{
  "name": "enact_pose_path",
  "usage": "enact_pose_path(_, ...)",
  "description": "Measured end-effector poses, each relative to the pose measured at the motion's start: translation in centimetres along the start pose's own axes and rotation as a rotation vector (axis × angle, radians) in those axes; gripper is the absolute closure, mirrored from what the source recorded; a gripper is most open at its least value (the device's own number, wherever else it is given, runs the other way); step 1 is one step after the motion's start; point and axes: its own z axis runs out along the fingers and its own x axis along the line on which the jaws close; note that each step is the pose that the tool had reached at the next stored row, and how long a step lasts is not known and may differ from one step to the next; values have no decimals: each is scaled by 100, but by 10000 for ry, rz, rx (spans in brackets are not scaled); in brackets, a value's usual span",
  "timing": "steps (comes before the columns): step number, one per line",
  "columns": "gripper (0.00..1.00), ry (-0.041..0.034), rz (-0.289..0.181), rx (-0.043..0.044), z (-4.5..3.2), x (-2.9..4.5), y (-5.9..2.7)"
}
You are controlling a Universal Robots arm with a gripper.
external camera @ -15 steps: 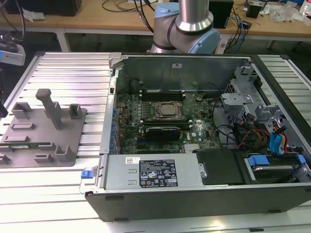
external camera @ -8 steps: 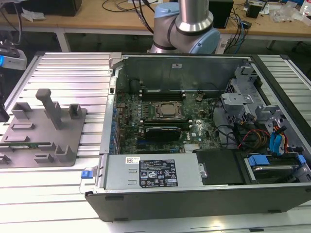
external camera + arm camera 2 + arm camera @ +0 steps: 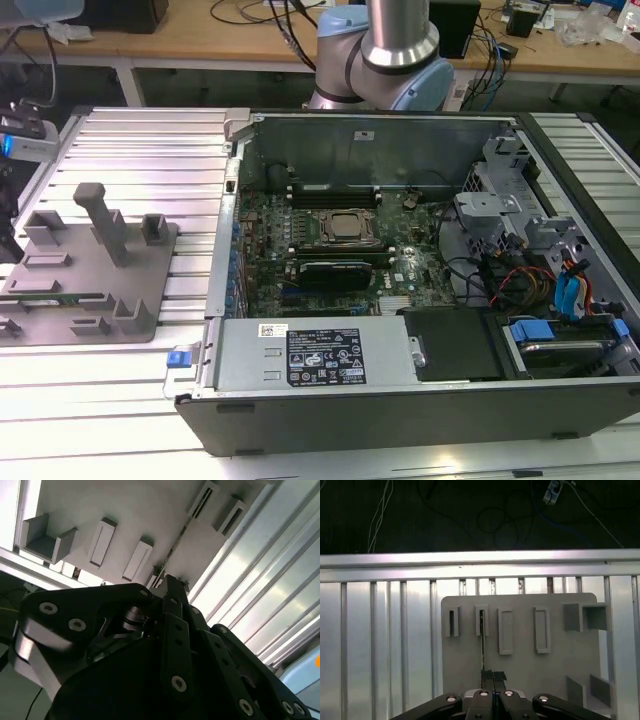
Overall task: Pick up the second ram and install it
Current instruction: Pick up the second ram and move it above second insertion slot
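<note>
The second ram (image 3: 482,640) stands on edge in a narrow slot of the grey holder plate (image 3: 520,680). In the first wrist view I see it as a thin dark line running straight out ahead of my hand (image 3: 493,676). Its near end comes right up to the fingertips, and its far end reaches a slotted block further out on the plate.

The hand is clenched, the two fingers pressed together with only a seam between them. The ram lies beyond the tips, seated in its slot. I cannot tell whether the tips touch its end. The second wrist view shows the same from the side, with the tips hanging over the near end of the stick.

Just beside the ram's slot, on the same row ahead of the hand, are two long pockets (image 3: 505,632). Under and around the plate is the ribbed aluminium desk (image 3: 370,645).

In the exterior view an open computer case (image 3: 400,420) sits beside the plate, well apart from the hand, with its motherboard (image 3: 270,215) exposed.
</note>
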Motion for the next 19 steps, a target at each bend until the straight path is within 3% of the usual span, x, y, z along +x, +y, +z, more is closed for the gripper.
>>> enact_pose_path(2,92,-15,231,4,50,16,-6)
enact_pose_path(6,92,-23,265,13,81,21,-10)
enact_pose_path(18,92,-37,261,218,307,36,-15)
enact_pose_path(19,92,-38,252,225,352,36,-13)
